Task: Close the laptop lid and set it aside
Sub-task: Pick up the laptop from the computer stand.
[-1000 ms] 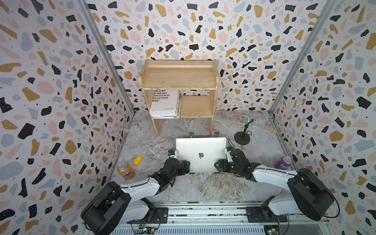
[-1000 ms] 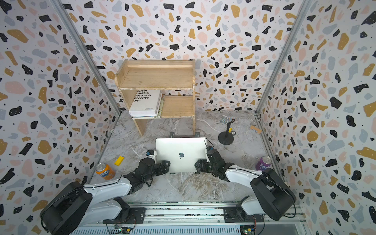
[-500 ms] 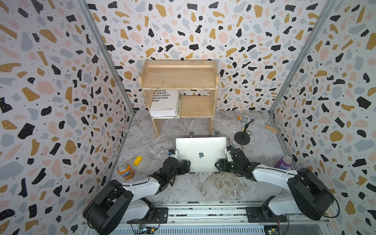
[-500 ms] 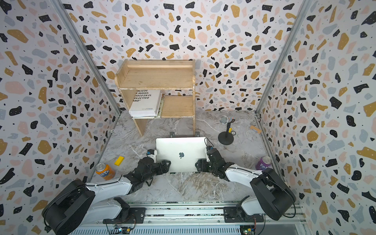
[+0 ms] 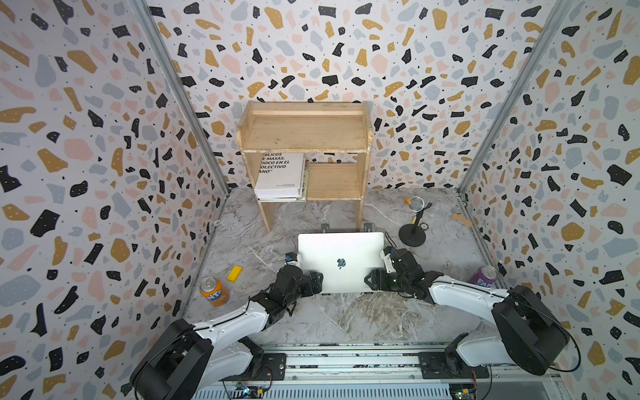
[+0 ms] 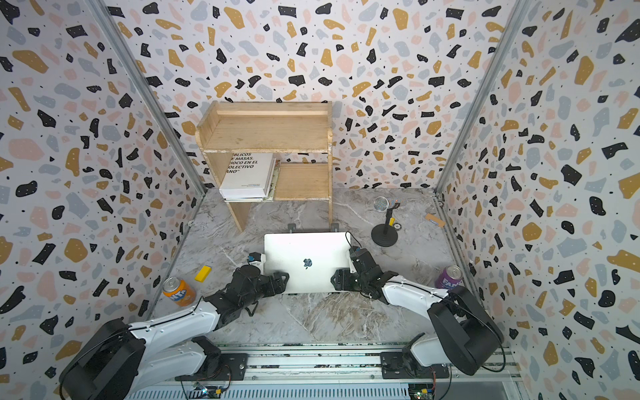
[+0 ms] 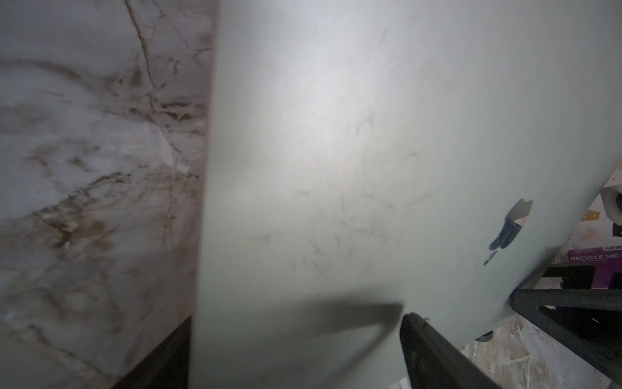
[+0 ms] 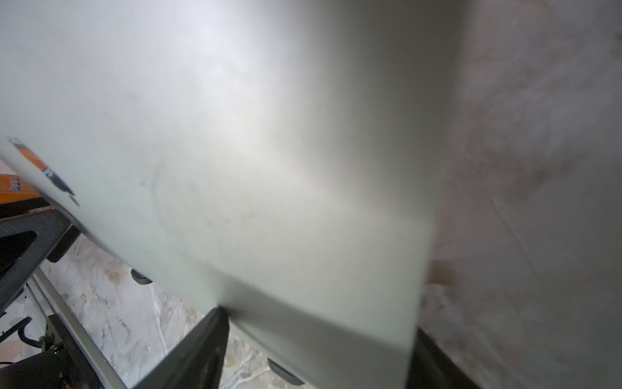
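Laptop [image 5: 341, 247]: silver, laptop lid [image 6: 306, 249] shut, apple logo up.
Position: mid-table [image 5: 346, 318], before the wooden shelf [image 5: 304, 131].
Left gripper [image 5: 313, 280]: your jaws stand wide astride the near left corner; clamping, cannot tell.
Right gripper [image 5: 372, 280]: same at the near right corner.
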Action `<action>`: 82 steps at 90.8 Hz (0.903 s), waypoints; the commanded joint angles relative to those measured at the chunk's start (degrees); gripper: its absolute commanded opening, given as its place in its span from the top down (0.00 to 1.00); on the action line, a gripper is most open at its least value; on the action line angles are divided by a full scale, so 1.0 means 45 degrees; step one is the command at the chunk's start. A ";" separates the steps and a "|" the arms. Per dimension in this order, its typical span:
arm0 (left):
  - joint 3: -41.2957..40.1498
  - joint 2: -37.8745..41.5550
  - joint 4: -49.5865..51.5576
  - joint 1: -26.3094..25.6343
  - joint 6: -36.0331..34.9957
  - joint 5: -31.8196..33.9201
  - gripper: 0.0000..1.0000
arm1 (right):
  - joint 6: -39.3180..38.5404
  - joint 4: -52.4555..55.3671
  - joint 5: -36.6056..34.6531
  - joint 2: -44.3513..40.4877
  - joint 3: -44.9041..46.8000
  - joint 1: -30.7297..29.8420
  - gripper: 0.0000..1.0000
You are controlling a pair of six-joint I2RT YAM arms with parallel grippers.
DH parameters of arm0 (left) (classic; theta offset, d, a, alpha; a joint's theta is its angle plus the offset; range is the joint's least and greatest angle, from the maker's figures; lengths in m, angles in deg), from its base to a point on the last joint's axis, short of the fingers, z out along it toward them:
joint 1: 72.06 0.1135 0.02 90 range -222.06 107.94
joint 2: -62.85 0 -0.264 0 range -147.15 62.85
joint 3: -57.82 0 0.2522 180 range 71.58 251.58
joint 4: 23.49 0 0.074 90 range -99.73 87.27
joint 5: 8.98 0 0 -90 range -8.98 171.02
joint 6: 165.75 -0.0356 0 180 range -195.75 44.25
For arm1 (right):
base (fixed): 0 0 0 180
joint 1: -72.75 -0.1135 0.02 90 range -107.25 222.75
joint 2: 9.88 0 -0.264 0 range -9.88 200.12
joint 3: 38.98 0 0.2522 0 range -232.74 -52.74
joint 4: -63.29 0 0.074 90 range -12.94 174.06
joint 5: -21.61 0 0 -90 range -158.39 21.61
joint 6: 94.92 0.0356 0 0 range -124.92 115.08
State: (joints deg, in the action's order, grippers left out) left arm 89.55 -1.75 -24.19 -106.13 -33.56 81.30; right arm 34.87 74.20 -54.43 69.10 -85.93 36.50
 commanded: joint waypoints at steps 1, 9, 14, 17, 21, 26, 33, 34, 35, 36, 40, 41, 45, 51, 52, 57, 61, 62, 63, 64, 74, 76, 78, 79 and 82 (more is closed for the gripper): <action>0.0871 0.0715 -0.1285 -0.0146 0.0074 -0.1109 0.10 | 0.0037 -0.0692 0.0651 -0.0653 -0.0880 -0.0318 0.25; 0.0835 0.1158 -0.1078 -0.0146 0.0171 -0.1096 0.10 | 0.0046 -0.0543 0.0630 -0.0899 -0.0853 -0.0369 0.27; 0.0796 0.1457 -0.0940 -0.0155 0.0244 -0.1106 0.11 | 0.0073 -0.0535 0.0627 -0.1022 -0.0797 -0.0399 0.28; 0.0781 0.1610 -0.0841 -0.0149 0.0271 -0.1124 0.11 | 0.0087 -0.0506 0.0612 -0.1100 -0.0748 -0.0416 0.28; 0.0757 0.1852 -0.0735 -0.0154 0.0308 -0.1145 0.11 | 0.0130 -0.0490 0.0592 -0.1204 -0.0725 -0.0452 0.29; 0.0718 0.2100 -0.0552 -0.0145 0.0342 -0.1169 0.12 | 0.0169 -0.0491 0.0572 -0.1315 -0.0665 -0.0493 0.30; 0.0675 0.2399 -0.0327 -0.0162 0.0368 -0.1231 0.13 | 0.0184 -0.0410 0.0551 -0.1458 -0.0650 -0.0562 0.31; 0.0674 0.2439 -0.0260 -0.0154 0.0368 -0.1232 0.13 | 0.0192 -0.0396 0.0551 -0.1487 -0.0641 -0.0570 0.32; 0.0664 0.2479 -0.0232 -0.0149 0.0379 -0.1222 0.13 | 0.0196 -0.0379 0.0551 -0.1511 -0.0647 -0.0573 0.32; 0.0659 0.2529 -0.0219 -0.0147 0.0384 -0.1227 0.13 | 0.0189 -0.0351 0.0551 -0.1533 -0.0639 -0.0585 0.33; 0.0639 0.2698 -0.0119 -0.0162 0.0408 -0.1231 0.14 | 0.0186 -0.0296 0.0552 -0.1644 -0.0641 -0.0611 0.34; 0.0627 0.2745 -0.0094 -0.0154 0.0408 -0.1232 0.15 | 0.0194 -0.0280 0.0552 -0.1668 -0.0647 -0.0623 0.34; 0.0601 0.2914 -0.0012 -0.0147 0.0477 -0.1247 0.15 | 0.0210 -0.0194 0.0551 -0.1794 -0.0652 -0.0650 0.35; 0.0544 0.3146 0.0099 -0.0151 0.0587 -0.1270 0.17 | 0.0247 -0.0090 0.0524 -0.2037 -0.0642 -0.0720 0.36; 0.0531 0.3213 0.0113 -0.0148 0.0605 -0.1271 0.17 | 0.0253 -0.0060 0.0518 -0.2079 -0.0637 -0.0727 0.37; 0.0503 0.3441 0.0172 -0.0149 0.0706 -0.1266 0.18 | 0.0282 0.0062 0.0495 -0.2290 -0.0630 -0.0767 0.38; 0.0498 0.3583 0.0273 -0.0151 0.0749 -0.1282 0.19 | 0.0319 0.0138 0.0493 -0.2486 -0.0604 -0.0787 0.39; 0.0497 0.3617 0.0288 -0.0158 0.0764 -0.1277 0.19 | 0.0319 0.0161 0.0483 -0.2548 -0.0599 -0.0790 0.39; 0.0497 0.3654 0.0315 -0.0161 0.0782 -0.1274 0.20 | 0.0328 0.0192 0.0478 -0.2598 -0.0586 -0.0801 0.39; 0.0497 0.3692 0.0338 -0.0163 0.0800 -0.1273 0.20 | 0.0333 0.0208 0.0475 -0.2633 -0.0580 -0.0806 0.40; 0.0552 0.4071 0.0604 -0.0155 0.0910 -0.1298 0.22 | 0.0449 0.0383 0.0492 -0.3117 -0.0540 -0.0846 0.43; 0.0565 0.4147 0.0656 -0.0162 0.0920 -0.1293 0.22 | 0.0487 0.0405 0.0502 -0.3205 -0.0551 -0.0849 0.44; 0.0573 0.4196 0.0689 -0.0159 0.0946 -0.1292 0.23 | 0.0516 0.0450 0.0510 -0.3276 -0.0553 -0.0850 0.45; 0.0574 0.4236 0.0701 -0.0152 0.0951 -0.1301 0.23 | 0.0534 0.0454 0.0511 -0.3314 -0.0554 -0.0851 0.46; 0.0592 0.4338 0.0763 -0.0163 0.0982 -0.1292 0.24 | 0.0565 0.0489 0.0529 -0.3430 -0.0554 -0.0868 0.47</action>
State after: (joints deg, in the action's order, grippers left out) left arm 89.66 15.47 -12.75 -105.84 -31.11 81.73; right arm 36.01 81.85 -55.40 56.49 -85.93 34.47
